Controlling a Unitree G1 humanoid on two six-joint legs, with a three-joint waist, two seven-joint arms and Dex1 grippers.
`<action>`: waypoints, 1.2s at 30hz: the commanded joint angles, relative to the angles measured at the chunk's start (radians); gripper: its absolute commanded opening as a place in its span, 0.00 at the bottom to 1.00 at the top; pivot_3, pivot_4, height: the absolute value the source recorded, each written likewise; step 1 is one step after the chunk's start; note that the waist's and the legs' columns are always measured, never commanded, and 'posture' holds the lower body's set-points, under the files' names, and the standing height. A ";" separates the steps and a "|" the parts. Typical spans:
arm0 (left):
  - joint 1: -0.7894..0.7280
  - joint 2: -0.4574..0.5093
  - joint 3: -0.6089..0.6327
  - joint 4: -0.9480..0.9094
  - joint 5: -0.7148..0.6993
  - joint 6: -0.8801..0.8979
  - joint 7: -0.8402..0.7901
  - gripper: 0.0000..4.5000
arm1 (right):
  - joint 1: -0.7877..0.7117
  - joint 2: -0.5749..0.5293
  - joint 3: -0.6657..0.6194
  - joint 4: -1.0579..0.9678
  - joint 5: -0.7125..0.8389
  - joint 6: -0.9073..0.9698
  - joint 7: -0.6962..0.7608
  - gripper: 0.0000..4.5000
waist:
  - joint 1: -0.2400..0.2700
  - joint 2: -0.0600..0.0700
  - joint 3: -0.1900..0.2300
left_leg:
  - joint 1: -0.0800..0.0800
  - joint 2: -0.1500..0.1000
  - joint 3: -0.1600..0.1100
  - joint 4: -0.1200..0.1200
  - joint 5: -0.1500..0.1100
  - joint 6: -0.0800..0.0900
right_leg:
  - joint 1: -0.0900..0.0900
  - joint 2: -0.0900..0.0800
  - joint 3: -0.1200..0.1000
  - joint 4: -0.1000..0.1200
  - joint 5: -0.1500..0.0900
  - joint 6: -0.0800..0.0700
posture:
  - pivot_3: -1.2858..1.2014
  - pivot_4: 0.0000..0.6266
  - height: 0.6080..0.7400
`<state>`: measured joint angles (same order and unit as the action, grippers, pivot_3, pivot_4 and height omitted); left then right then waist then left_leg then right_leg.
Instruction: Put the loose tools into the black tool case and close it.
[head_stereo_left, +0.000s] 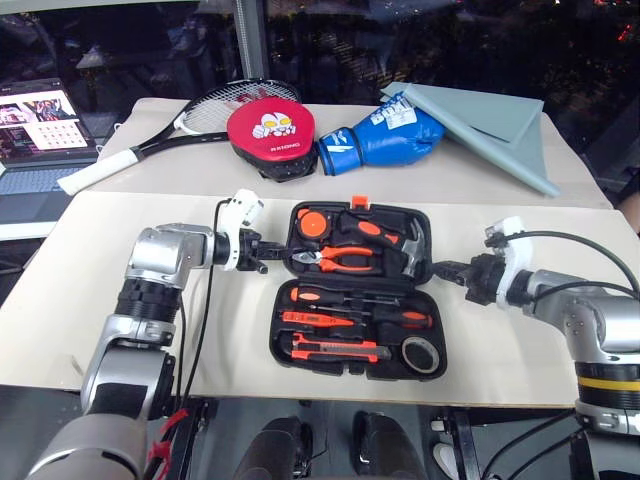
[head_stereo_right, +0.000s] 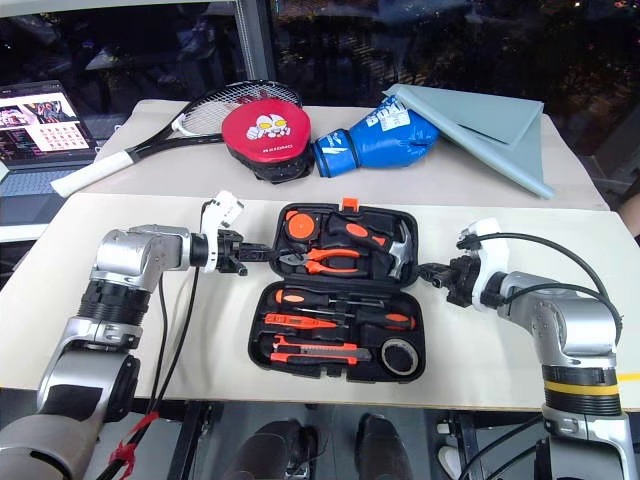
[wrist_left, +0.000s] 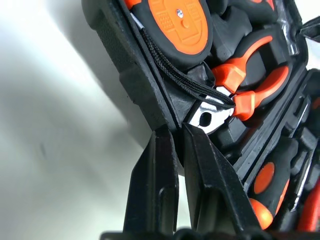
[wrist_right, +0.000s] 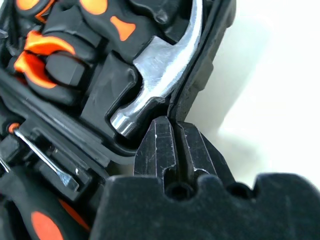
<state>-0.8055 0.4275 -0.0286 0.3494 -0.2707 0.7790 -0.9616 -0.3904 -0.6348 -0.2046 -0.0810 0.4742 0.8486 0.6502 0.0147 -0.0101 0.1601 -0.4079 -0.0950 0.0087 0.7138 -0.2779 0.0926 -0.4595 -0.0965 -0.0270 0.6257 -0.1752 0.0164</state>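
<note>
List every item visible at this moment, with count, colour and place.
tool case: 1, black, open, centre of the near table
pliers: 1, orange grips, far half of the case
hammer: 1, steel head, far half
screwdrivers: 2, black-orange handles, near half
utility knife: 1, orange-black, near half
tape roll: 1, dark, near right corner of the case
punch pad: 1, red, far table
boxing glove: 1, blue, right of the pad
racket: 1, far table, left
laptop: 1, far left
left tool: shut on the case's left rim
right tool: shut on its right rim
</note>
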 joint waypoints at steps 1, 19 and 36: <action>-0.014 -0.088 -0.009 -0.139 -0.063 -0.153 -0.034 0.01 | -0.092 0.058 0.021 -0.057 -0.025 -0.178 -0.013 0.00 | -0.003 0.000 0.000 | 0.000 0.000 0.000 0.000 0.000 0.000 | 0.000 0.000 0.000 0.000 0.000 0.000 | 0.52 0.24 0.94; 0.246 -0.177 -0.053 -0.094 0.234 -0.853 0.266 0.01 | 0.114 0.133 0.107 -0.025 -0.365 -0.761 -0.078 0.00 | -0.003 0.000 0.000 | 0.005 0.000 0.004 -0.002 0.000 -0.002 | 0.002 0.002 0.003 0.000 0.000 0.000 | 0.52 0.24 0.94; 0.358 -0.112 -0.041 0.032 0.419 -1.281 0.532 0.01 | 0.335 0.069 0.118 0.025 -0.686 -1.279 -0.277 0.00 | -0.005 0.000 0.000 | 0.010 0.000 0.007 -0.002 0.000 -0.002 | 0.004 0.004 0.008 0.002 0.000 0.000 | 0.52 0.24 0.94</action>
<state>-0.4502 0.2969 -0.0708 0.3880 0.1177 -0.4470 -0.4688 -0.0603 -0.5494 -0.1108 -0.0106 -0.1711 -0.3162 0.3919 0.0099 -0.0099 0.1601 -0.3970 -0.0946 0.0161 0.7112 -0.2775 0.0902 -0.4551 -0.0925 -0.0180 0.6281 -0.1754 0.0164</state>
